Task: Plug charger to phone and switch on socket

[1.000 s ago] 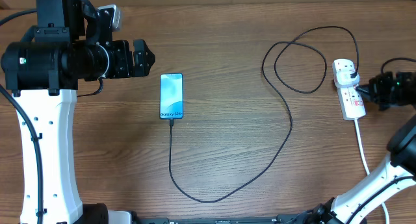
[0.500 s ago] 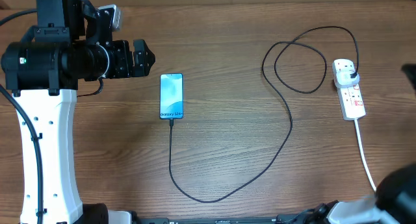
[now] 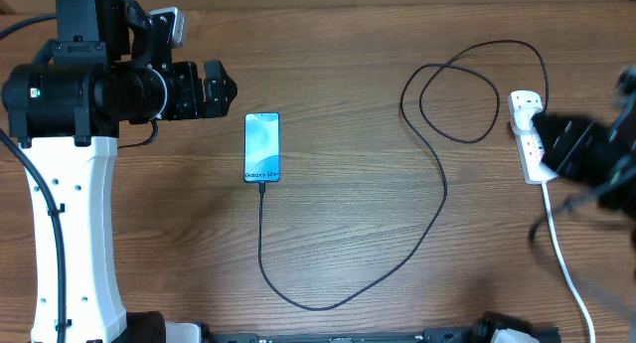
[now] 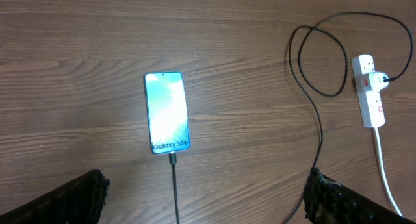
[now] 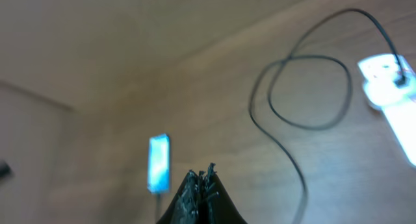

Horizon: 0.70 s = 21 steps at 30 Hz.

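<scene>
The phone (image 3: 262, 147) lies flat on the wooden table with its light blue screen up. It also shows in the left wrist view (image 4: 167, 112). The black charger cable (image 3: 444, 189) runs from the phone's bottom edge, loops round, and ends in a white plug (image 3: 538, 111) seated in the white socket strip (image 3: 528, 134). My left gripper (image 3: 221, 87) hangs open and empty to the upper left of the phone; its fingers frame the left wrist view (image 4: 205, 204). My right gripper (image 3: 564, 141) is a motion-blurred dark shape at the strip's right side. Its fingers (image 5: 201, 178) are shut on nothing.
The strip's thick white cord (image 3: 561, 254) runs down toward the front right edge. The left arm's white base column (image 3: 75, 234) stands at the left. The right wrist view is blurred but shows the phone (image 5: 158, 162), the cable loop (image 5: 305, 87) and the strip (image 5: 390, 94).
My right arm has risen high above the table and now shows, blurred, over the strip's right side. The left arm, phone and cable have not moved.
</scene>
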Tool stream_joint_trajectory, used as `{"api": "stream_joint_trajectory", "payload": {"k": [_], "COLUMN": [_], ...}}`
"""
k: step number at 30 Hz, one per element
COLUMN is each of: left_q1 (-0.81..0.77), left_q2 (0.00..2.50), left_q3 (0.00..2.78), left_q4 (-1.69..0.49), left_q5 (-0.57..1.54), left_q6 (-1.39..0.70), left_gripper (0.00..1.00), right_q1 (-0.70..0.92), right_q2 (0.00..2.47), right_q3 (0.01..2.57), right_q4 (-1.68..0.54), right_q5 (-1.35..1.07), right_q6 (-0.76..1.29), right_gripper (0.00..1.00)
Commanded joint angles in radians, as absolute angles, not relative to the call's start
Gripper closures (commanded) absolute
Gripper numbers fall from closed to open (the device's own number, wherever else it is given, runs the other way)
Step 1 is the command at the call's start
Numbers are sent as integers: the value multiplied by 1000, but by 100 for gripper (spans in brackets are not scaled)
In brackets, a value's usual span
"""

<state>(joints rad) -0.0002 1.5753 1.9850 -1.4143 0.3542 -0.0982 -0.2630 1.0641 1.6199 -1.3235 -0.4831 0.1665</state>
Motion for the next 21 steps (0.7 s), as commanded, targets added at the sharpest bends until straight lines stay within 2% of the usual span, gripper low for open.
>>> {"api": "stream_joint_trajectory", "payload": {"k": [1, 4, 7, 8, 9, 10, 21], "left_q1": [-7, -7, -7, -7, -7, -7, -7], "left_q2": [1565, 1565, 1565, 1565, 1565, 1565, 1565], "left_q3": [1993, 1993, 1993, 1993, 1993, 1993, 1993], "left_q4": [-1414, -1414, -1414, -1414, -1414, -1414, -1414], "left_q5": [347, 347, 347, 347, 347, 347, 347], "left_q6": [-93, -93, -93, -93, -93, -93, -93], "left_gripper": [0, 1, 0, 1, 0, 1, 0], "right_q1": [-172, -126, -123, -123, -123, -123, -123], "right_q2": [989, 937, 911, 910, 910, 910, 910], "right_q3": [1634, 1634, 1634, 1634, 1634, 1627, 1623], "right_q4": [-1394, -1489, -1595, -1643, -1687, -1691, -1693], "right_q5": [-295, -270, -270, -270, -271, -257, -192], "right_q6": [143, 144, 159, 168, 186, 196, 197], "right_gripper": [96, 94, 57, 51, 5, 0, 0]}}
